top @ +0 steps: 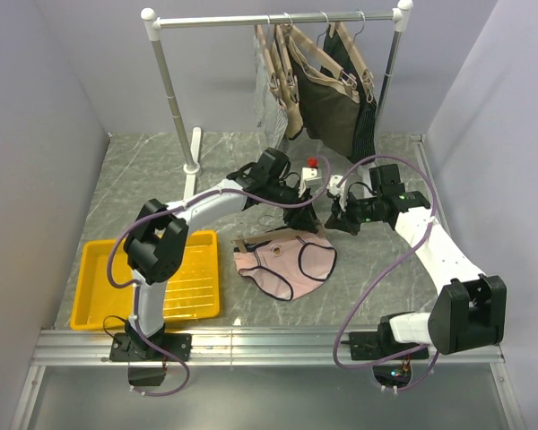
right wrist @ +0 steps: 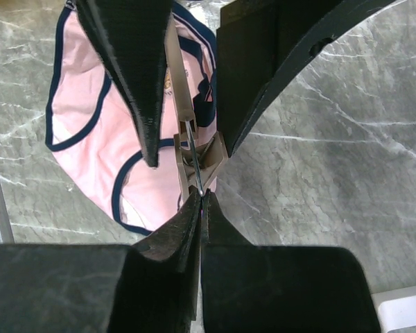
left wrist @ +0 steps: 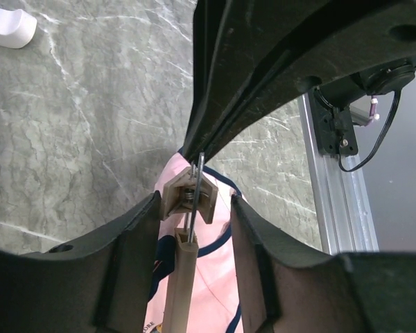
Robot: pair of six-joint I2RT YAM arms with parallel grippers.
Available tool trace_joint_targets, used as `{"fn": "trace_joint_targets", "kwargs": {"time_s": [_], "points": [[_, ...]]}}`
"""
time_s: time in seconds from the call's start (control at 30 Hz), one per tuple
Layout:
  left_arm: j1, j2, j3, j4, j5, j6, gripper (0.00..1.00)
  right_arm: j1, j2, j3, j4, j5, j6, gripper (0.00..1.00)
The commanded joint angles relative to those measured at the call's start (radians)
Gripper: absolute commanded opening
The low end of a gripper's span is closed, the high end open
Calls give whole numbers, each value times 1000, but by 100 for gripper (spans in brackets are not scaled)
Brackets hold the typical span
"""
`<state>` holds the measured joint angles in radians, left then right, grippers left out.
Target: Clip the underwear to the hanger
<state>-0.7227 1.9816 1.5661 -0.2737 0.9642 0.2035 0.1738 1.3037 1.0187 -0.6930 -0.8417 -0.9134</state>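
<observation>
Jaws at right pinch the hanger's metal end rod; left pair, half-open, apparently straddles its clip (left wrist: 189,196).

The pink underwear (top: 291,264) with dark blue edges lies spread out on the grey desk (top: 161,179). The thin tan hanger (left wrist: 179,277) is over its top edge, with a clip at the end.

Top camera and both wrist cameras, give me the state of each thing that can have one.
underwear, lying spread on the table, not visibly clipped.
hanger, over the underwear, held by the metal rod at its end clip.
right gripper, fingers shut on the hanger's metal end rod.
left gripper, fingers apart, one each side of the hanger, not gripping.
dark garments, hanging from the rail.
</observation>
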Motion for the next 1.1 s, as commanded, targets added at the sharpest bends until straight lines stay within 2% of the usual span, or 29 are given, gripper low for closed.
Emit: {"fn": "trace_joint_targets", "kwargs": {"time_s": [0.0,0.13,0.3,0.73,0.8,0.93,1.03,1.07], "points": [[-58,26,49,18,-27,-24,48,33,-32,3,9,-23,-41,0],[-61,31,48,25,-25,-32,45,32,-38,1,6,-30,-41,0],[-67,39,51,30,-32,-42,49,33,-38,4,-2,-39,-39,0],[-78,74,83,1,-27,-33,45,33,-29,6,4,-43,-31,0],[-80,77,86,-2,-24,-32,39,35,-29,6,4,-43,-30,0],[-81,80,89,-7,-19,-21,21,33,-26,8,1,-43,-35,0],[-80,77,86,-2,-6,-24,0,33,-26,7,3,-40,-30,0],[-80,76,83,1,-1,-27,0,33,-23,6,3,-39,-27,0]]}}
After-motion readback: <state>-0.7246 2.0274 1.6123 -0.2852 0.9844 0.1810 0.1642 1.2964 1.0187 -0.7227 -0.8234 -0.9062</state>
